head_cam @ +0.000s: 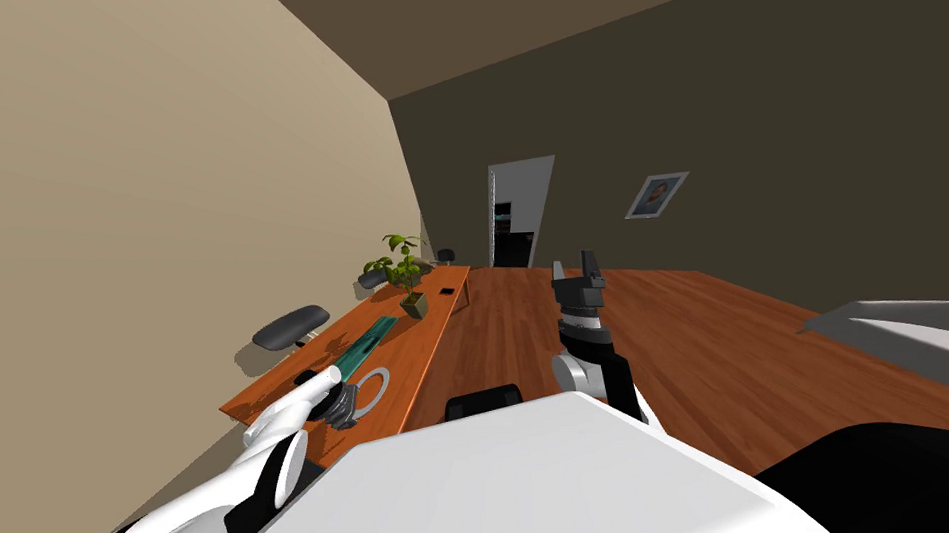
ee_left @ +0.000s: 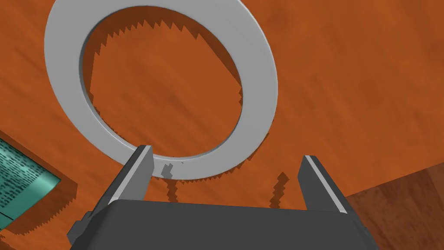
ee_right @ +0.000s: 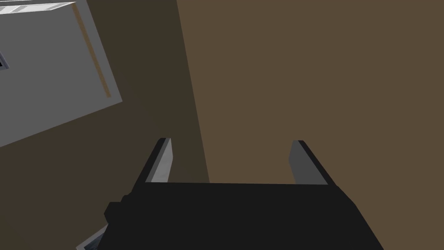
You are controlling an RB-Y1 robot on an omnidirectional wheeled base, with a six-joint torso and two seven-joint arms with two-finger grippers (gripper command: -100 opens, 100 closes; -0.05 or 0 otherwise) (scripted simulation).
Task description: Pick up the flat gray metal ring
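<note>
Head view, ring (head_cam: 373,391): flat on the table (head_cam: 435,330), close to its near end, nearer the room-side edge than the wall-side edge
Head view, left claw (head_cam: 340,404): down over that same end of the table, just beside the ring
Head view, other things: teal book (head_cam: 368,343) farther along the table, potted plant (head_cam: 408,276) beyond it toward the far end, chair (head_cam: 290,329) at the wall-side edge
Head view, right claw (head_cam: 575,266): raised, well apart from the table
Left wrist view, left claw: fingers (ee_left: 138,169) spread apart, holding nothing; one tip over the inner edge of the ring's near arc, the other over bare wood outside the ring
Left wrist view, ring: lying flat, wood showing through its hole, teal book near
Right wrist view, right claw: spread apart, empty
Step in hand: most likely the last approach, grasp not yet made
Next move: probably a small shift to bring the band between the tips, one inside the hole, then down to the wood and closing; some risk of slipping off so thin a band
</note>
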